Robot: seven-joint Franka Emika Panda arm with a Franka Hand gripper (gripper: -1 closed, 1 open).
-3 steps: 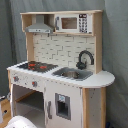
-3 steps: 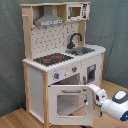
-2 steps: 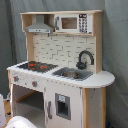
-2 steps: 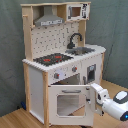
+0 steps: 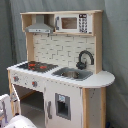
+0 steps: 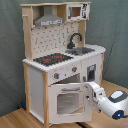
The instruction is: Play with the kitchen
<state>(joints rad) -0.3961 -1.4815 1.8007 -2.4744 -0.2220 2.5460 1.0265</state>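
While the arm (image 6: 107,100) reached in from the second exterior view's right, its gripper (image 6: 90,93) sat against the right edge of the oven door (image 6: 69,102); whether its fingers were spread or closed could not be told. The kitchen (image 6: 60,60) stood upright on the wooden floor (image 6: 15,119) before a grey curtain (image 5: 116,55). A hard sideways pull risked dragging or tipping the light cabinet, or slipping off the door's edge.

White and pale-wood kitchen (image 6: 60,75), black-red hob (image 6: 52,59), seemingly grey hood (image 5: 40,27)
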